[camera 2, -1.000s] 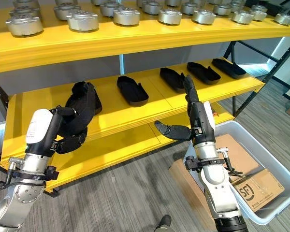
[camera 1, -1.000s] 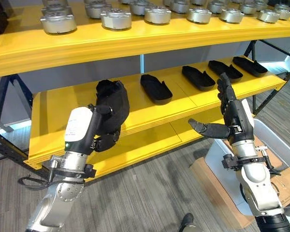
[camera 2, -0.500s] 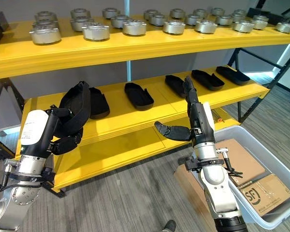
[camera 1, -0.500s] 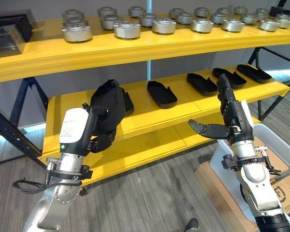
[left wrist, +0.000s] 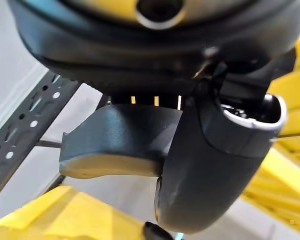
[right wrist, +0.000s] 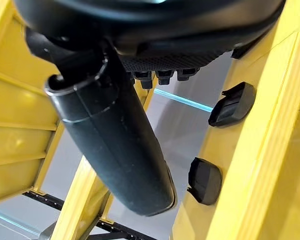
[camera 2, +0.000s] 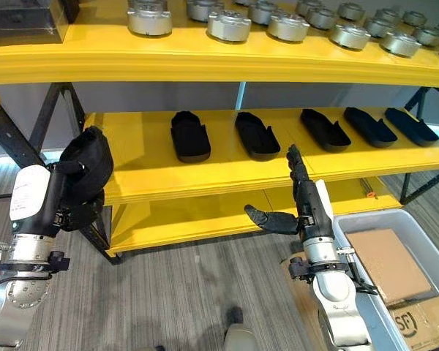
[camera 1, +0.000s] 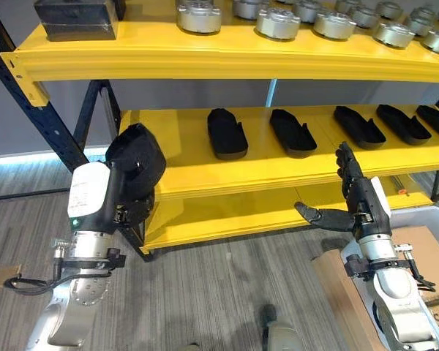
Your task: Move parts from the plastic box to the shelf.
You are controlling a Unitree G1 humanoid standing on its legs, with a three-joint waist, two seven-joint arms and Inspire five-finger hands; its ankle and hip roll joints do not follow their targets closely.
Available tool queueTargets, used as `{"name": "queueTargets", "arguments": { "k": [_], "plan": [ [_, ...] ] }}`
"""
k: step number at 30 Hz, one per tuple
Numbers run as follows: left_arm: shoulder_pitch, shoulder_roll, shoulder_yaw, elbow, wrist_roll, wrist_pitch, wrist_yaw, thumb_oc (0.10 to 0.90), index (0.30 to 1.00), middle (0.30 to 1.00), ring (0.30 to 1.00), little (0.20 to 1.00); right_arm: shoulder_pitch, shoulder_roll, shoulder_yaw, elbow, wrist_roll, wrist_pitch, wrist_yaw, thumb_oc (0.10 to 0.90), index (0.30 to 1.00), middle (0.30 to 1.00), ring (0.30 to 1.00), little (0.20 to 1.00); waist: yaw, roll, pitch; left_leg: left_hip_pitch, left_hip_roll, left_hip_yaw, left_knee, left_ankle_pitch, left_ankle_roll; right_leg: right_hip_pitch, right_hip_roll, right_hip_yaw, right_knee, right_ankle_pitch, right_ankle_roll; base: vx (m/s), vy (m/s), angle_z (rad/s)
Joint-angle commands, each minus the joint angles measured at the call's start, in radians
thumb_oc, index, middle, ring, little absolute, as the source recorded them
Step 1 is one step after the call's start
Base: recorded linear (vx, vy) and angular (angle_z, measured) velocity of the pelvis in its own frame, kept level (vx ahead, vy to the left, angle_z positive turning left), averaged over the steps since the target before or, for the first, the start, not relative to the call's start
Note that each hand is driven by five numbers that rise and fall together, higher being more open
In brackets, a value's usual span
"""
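A black, shoe-shaped moulded part (camera 1: 135, 159) sits curled in the fingers of the left hand (camera 1: 128, 208), held up beside the yellow shelf's (camera 1: 234, 168) left end. On that middle shelf lie matching parts (camera 1: 226, 133) in a row. The right hand (camera 1: 351, 201) hovers empty, fingers straight and thumb out, in front of the middle shelf.

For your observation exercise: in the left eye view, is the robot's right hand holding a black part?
No: the right hand is open, fingers straight and thumb out, with nothing in it, while the left hand holds the black part.

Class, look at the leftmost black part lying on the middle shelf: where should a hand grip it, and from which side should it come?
Grip the leftmost black part across its narrow width, near the front end, coming from the open front of the middle shelf. It lies flat and long, pointing front to back, and the top shelf above probably blocks a reach from overhead.
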Motion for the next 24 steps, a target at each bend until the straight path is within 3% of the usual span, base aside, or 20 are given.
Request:
{"name": "queueTargets", "arguments": {
  "k": [1, 4, 10, 19, 24],
  "plan": [
    [-0.126, 0.023, 0.047, -0.146, -0.018, -0.078, 0.072, 0.400, 0.300, 0.300, 0.300, 0.300, -0.137, -0.068, -0.068, -0.088, 0.028, -0.109, -0.018, 0.900, 1.000, 1.000, 1.000, 1.000, -0.047, 0.050, -0.055, 0.121, -0.008, 0.016, -0.096, -0.049, 0.019, -0.038, -0.006, 0.031, -0.061, 0.011, 0.049, 0.12, -0.074, 0.54],
    [-0.107, 0.012, 0.037, -0.149, -0.005, -0.085, 0.066, 0.400, 0.300, 0.300, 0.300, 0.300, -0.137, -0.073, -0.067, -0.091, 0.035, -0.110, -0.009, 0.900, 1.000, 1.000, 1.000, 1.000, -0.049, 0.042, -0.080, 0.133, 0.002, 0.000, -0.108, -0.043, 0.006, -0.018, 0.005, 0.062, -0.073, 0.030, 0.044, 0.14, -0.140, 0.20],
    [-0.093, 0.002, 0.042, -0.163, -0.047, -0.091, 0.065, 0.400, 0.300, 0.300, 0.300, 0.300, -0.163, -0.082, -0.048, -0.081, 0.053, -0.104, -0.012, 0.900, 1.000, 1.000, 1.000, 1.000, -0.039, 0.065, -0.122, 0.169, 0.072, -0.026, -0.169, -0.023, -0.018, 0.000, 0.024, 0.015, -0.049, -0.019, 0.035, 0.15, -0.150, 0.10],
    [-0.096, 0.009, 0.042, -0.179, -0.048, -0.084, 0.071, 0.400, 0.300, 0.300, 0.300, 0.300, -0.170, -0.078, -0.032, -0.079, 0.053, -0.100, -0.015, 0.900, 1.000, 1.000, 1.000, 1.000, -0.039, 0.089, -0.128, 0.193, 0.098, -0.028, -0.244, 0.020, -0.028, -0.007, 0.029, -0.011, -0.024, -0.034, 0.028, 0.04, -0.054, 0.06],
    [-0.101, 0.006, 0.045, -0.184, -0.053, -0.080, 0.078, 0.400, 0.300, 0.300, 0.300, 0.300, -0.165, -0.072, -0.029, -0.084, 0.048, -0.099, -0.014, 0.900, 1.000, 1.000, 1.000, 1.000, -0.044, 0.107, -0.130, 0.215, 0.122, -0.036, -0.278, 0.027, -0.031, -0.029, 0.042, -0.007, 0.052, -0.088, 0.024, 0.05, -0.047, 0.00]
  ]
}}
